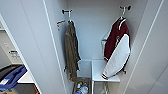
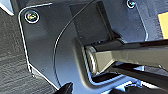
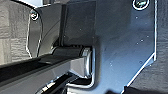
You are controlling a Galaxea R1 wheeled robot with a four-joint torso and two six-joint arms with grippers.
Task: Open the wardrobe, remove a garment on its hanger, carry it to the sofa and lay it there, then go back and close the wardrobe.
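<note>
While both tall white doors of the narrow white wardrobe (image 1: 47, 45) stood swung wide, the maroon varsity-style jacket with white sleeves (image 1: 117, 47) hung inside it on the right, by the right side panel. Its striped collar sat at the top beneath a thin white hanger (image 1: 122, 13) whose hook caught a short dark peg high on the wall. One white sleeve crossed the front of the maroon body on a slant, its striped cuff ending just above a white shelf (image 1: 100, 68) low in the cabinet. The jacket's long axis ran nearly vertical, collar up and hem down, the whole leaning slightly toward the right side panel.

On the left of the interior an olive-brown garment (image 1: 71, 50) hung from a second peg, long and narrow, also straight down. Below it, on the cabinet floor, stood a small brown open box (image 1: 81, 86) holding several small items too blurred to name.

Outside the left door, a blue cloth (image 1: 12, 77) lay over a white surface.

The left pincer was open and held nothing. From the wrist views I could not tell how far the right pincer was open, nor whether it held anything.
</note>
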